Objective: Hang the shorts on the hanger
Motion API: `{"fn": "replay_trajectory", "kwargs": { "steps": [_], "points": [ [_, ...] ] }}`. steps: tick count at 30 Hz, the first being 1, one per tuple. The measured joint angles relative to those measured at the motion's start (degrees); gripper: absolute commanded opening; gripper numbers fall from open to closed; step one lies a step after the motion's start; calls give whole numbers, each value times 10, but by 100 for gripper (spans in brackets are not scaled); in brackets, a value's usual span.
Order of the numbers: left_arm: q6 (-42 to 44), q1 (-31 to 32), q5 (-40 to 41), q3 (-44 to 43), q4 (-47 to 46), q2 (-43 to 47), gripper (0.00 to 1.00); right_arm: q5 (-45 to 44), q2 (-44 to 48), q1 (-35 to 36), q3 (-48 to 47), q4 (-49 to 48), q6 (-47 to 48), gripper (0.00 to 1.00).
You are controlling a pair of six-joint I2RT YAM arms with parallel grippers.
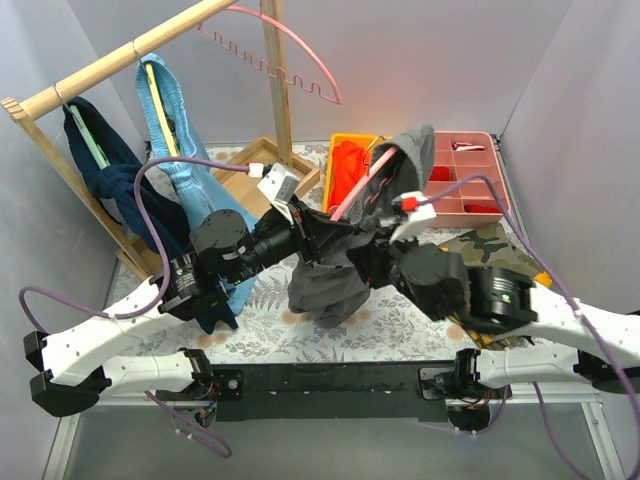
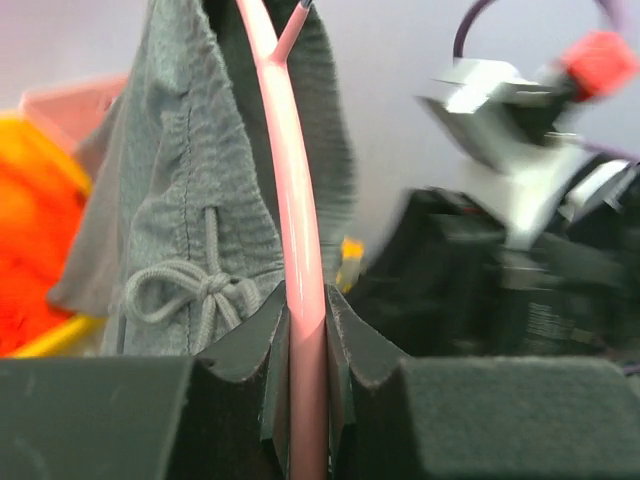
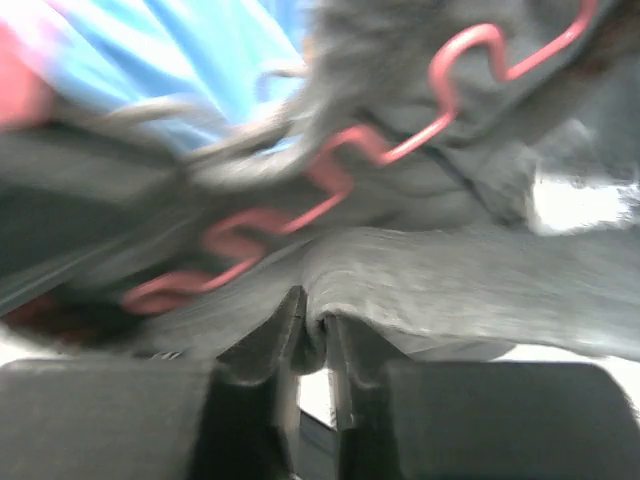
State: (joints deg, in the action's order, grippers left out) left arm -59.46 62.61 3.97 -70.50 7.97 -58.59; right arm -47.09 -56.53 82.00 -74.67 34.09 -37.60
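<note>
left end effector (image 2: 305, 330): clamped narrow on the hanger (image 2: 293, 200) arm | right end effector (image 3: 312, 330): narrow, a fold of the shorts (image 3: 450, 280) is pinched | shorts: draped over the hanger above the worktop (image 1: 400, 335) middle, bulk hung at 7 o'clock of it, waistband raised toward 1 o'clock

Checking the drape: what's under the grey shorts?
The pink hanger: one arm runs up under the shorts, its wavy bar showing in the right wrist view. Its far end is covered by fabric.

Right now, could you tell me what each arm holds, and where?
Left jaws: thin pink plastic hanger, smooth bar. Right jaws: dark grey fabric shorts, a fold.
</note>
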Motion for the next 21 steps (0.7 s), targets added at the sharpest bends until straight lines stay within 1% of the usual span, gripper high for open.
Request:
{"fn": "replay_trajectory", "kwargs": {
  "steps": [2,4,5,8,11,14,18,19,21],
  "points": [
    [-11,-7,0,-16,73,-5,0,79,-3,-73,45,-24,9,43],
    [-19,-22,-5,-16,127,-10,0,161,-5,-142,87,-34,23,50],
    [-24,-38,-16,-13,151,-13,0,192,-8,-167,97,-34,31,57],
    [-35,-101,-58,16,185,-12,0,259,-18,-211,101,-40,50,65],
    [-38,-145,-83,50,209,-10,0,288,-14,-216,101,-45,64,69],
    [-38,-160,-104,55,223,-15,0,286,-1,-231,101,-37,80,71],
    [-37,-164,-128,55,220,-13,0,295,18,-319,101,-42,114,71],
    [-37,-165,-134,55,220,-12,0,311,19,-351,101,-49,128,70],
    [-36,-167,-143,55,221,-10,0,336,14,-385,107,-75,151,69]
  ]
}}
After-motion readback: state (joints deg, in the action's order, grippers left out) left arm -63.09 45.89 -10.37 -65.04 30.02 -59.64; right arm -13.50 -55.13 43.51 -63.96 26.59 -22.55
